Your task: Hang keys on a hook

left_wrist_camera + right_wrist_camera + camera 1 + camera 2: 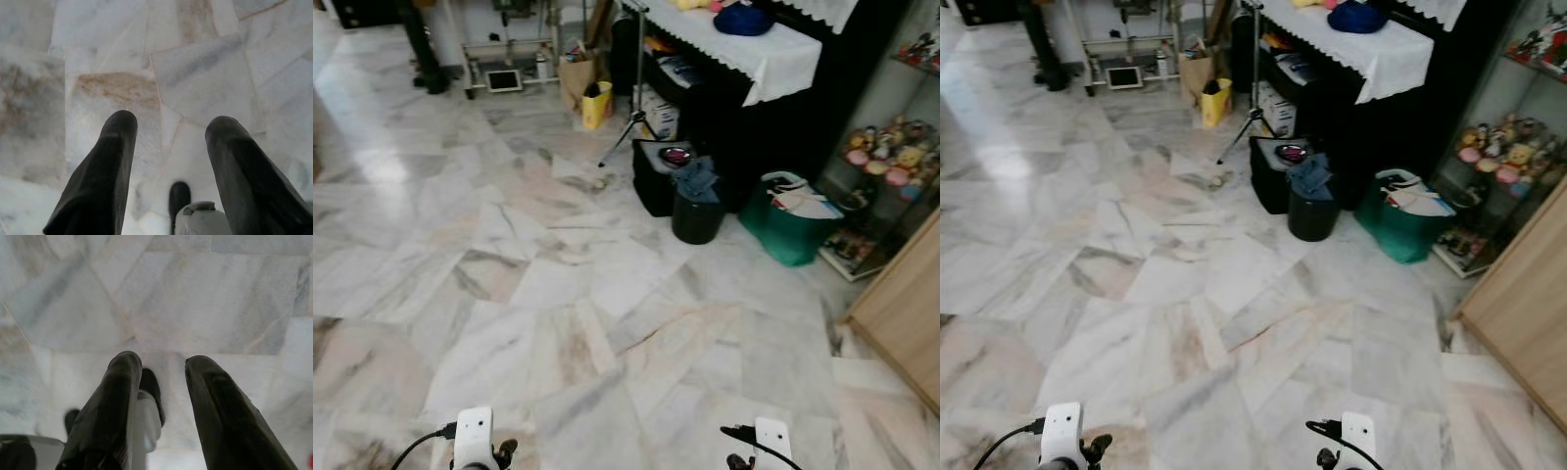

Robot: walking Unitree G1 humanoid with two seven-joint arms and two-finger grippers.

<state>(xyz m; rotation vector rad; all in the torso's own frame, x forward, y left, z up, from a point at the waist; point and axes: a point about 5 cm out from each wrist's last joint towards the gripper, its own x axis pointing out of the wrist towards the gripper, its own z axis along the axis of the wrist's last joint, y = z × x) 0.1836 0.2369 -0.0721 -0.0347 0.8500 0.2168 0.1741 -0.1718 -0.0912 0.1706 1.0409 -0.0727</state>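
Observation:
Both arms hang low over a grey-white marble floor [558, 294]. The white left wrist [474, 437] and right wrist [771, 441] poke in at the bottom edge of the eye views. In the left wrist view, my left gripper [172, 122] is open, its two black fingers wide apart with only floor tiles between them. In the right wrist view, my right gripper [163, 360] is open too, with a narrower gap and nothing held. A robot foot [151, 387] shows below it.
To the right front stand a black bin [697, 213] with a blue cloth, a green bag [791, 235] and a black table with a white cloth [764, 54]. A wooden cabinet [901, 313] is close on the right. A tripod [628, 108] and a yellow bag [596, 105] stand further back.

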